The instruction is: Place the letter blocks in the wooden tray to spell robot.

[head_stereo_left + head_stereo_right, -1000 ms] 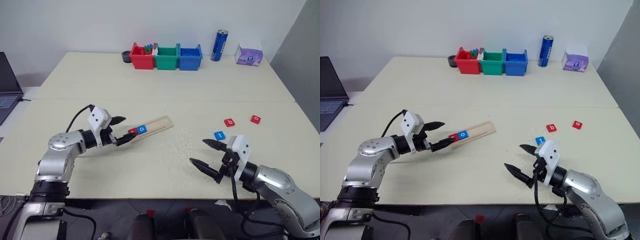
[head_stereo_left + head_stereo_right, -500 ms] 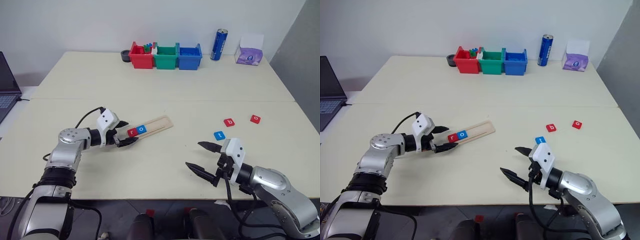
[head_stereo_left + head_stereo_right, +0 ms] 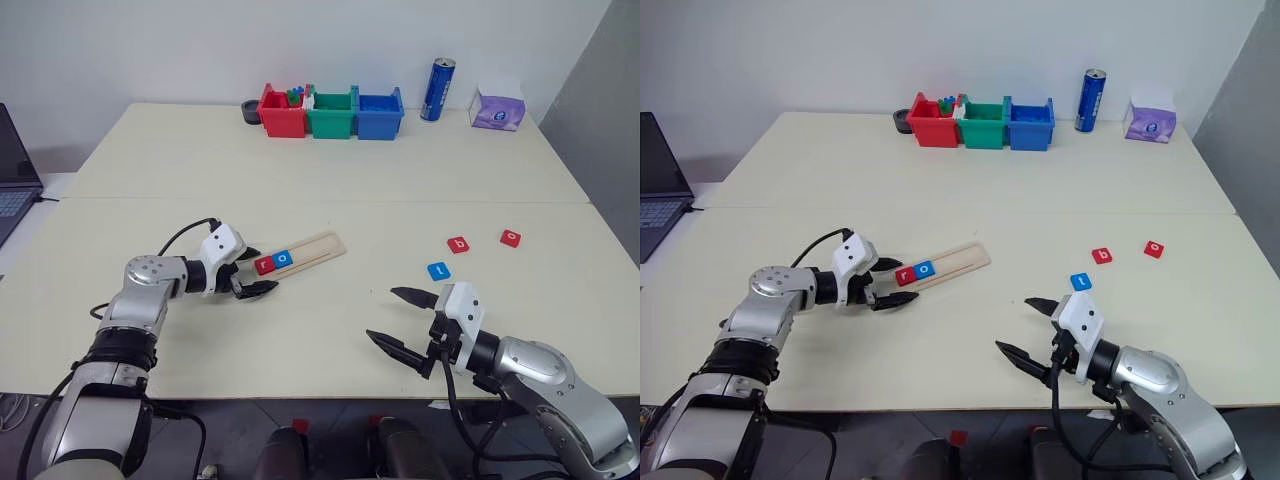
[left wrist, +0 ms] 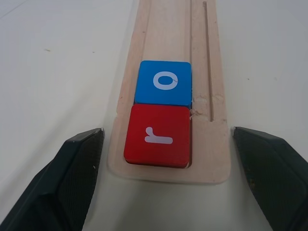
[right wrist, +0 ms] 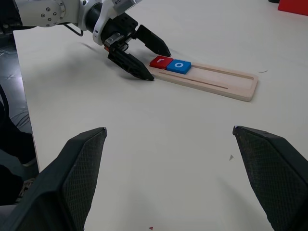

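Observation:
The wooden tray [image 3: 312,250] lies slanted left of the table's middle. At its left end sit a red "r" block [image 4: 157,136] and a blue "o" block [image 4: 163,82], side by side. My left gripper [image 3: 263,270] is open and low, with one finger on each side of that end of the tray, holding nothing. Three letter blocks lie loose on the right: a blue "t" [image 3: 438,271], a red "b" [image 3: 458,244] and a red "o" [image 3: 511,238]. Near the front edge, short of the "t", my right gripper [image 3: 381,313] hovers open and empty.
Red [image 3: 284,115], green [image 3: 332,115] and blue [image 3: 380,113] bins stand in a row at the back. Right of them are a blue can [image 3: 438,90] and a tissue pack [image 3: 498,108]. A laptop [image 3: 12,175] sits off the left edge.
My left gripper has come down and forward to the tray's left end, and its fingers now straddle it. The right gripper has hardly moved.

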You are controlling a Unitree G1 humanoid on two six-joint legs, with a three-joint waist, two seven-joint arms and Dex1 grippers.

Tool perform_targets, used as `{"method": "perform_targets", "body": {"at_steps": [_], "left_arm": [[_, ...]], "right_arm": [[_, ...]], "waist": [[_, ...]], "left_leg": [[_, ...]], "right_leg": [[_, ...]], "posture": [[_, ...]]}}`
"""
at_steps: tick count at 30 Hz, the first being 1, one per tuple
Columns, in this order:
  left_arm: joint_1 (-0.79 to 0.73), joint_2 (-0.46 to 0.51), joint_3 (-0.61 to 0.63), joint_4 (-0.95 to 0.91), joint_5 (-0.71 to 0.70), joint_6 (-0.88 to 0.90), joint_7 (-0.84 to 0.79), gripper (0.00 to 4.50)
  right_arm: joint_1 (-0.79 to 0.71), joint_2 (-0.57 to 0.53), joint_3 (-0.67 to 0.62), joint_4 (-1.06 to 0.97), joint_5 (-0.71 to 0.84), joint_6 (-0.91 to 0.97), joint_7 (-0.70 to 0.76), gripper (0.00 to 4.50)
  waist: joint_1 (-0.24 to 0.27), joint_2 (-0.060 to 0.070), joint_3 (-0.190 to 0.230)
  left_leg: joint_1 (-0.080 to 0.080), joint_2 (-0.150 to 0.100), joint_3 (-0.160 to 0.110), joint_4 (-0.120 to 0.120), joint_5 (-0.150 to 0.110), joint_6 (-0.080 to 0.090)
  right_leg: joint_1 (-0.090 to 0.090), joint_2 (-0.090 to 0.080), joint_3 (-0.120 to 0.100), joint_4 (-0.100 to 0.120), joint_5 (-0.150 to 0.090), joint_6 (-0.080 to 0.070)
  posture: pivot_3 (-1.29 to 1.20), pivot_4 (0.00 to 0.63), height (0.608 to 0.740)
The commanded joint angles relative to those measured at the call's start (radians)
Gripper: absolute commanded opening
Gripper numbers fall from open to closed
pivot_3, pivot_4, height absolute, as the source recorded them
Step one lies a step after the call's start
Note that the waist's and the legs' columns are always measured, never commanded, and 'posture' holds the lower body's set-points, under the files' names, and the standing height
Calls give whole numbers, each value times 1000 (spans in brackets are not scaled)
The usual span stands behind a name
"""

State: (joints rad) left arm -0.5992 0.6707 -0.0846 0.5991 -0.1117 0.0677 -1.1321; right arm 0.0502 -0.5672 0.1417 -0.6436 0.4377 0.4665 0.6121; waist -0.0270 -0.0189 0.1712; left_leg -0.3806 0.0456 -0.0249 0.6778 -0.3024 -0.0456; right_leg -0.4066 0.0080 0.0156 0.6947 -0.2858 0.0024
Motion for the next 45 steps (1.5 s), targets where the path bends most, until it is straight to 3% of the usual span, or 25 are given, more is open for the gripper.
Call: {"method": "perform_targets", "body": {"at_steps": [1,10,15,25,35,45], "left_arm": [[-33,-2,-14,38,20,-17,-24,4500],[-98,-10,-59,157,74,-25,-66,4500],[-113,-9,-76,176,98,-42,-76,3375],[-117,-10,-85,179,100,-78,-104,3372],[8,-31,-146,-127,46,-110,-280,3372],[-26,-121,-230,-147,76,-127,-309,3372]], "right_arm": [[-1,7,4,-10,-12,-36,18,4464],[-9,6,5,-35,-13,-14,19,4464],[-17,5,-1,-53,-4,7,13,4500],[-40,-1,-27,-79,4,50,-2,4500],[83,-195,-216,-114,105,130,117,4500],[171,-231,-290,-189,139,172,94,4500]], "waist": [[0,0,0],[0,0,0],[0,0,-1],[0,-1,-1],[5,0,-1],[8,-1,-1]], "left_leg": [[0,0,0,0,0,0],[1,0,0,1,0,0],[1,0,0,1,0,0],[2,0,0,1,0,0],[0,-1,1,1,0,0],[1,-1,0,2,0,0]], "right_leg": [[0,0,0,0,0,0],[0,0,-1,1,0,0],[0,0,-1,2,0,0],[1,0,-1,3,0,0],[1,-1,1,0,0,0],[2,0,1,2,0,0]], "posture": [[0,150,740],[0,150,740],[0,150,740],[0,150,740],[0,150,740],[0,150,740]]}}
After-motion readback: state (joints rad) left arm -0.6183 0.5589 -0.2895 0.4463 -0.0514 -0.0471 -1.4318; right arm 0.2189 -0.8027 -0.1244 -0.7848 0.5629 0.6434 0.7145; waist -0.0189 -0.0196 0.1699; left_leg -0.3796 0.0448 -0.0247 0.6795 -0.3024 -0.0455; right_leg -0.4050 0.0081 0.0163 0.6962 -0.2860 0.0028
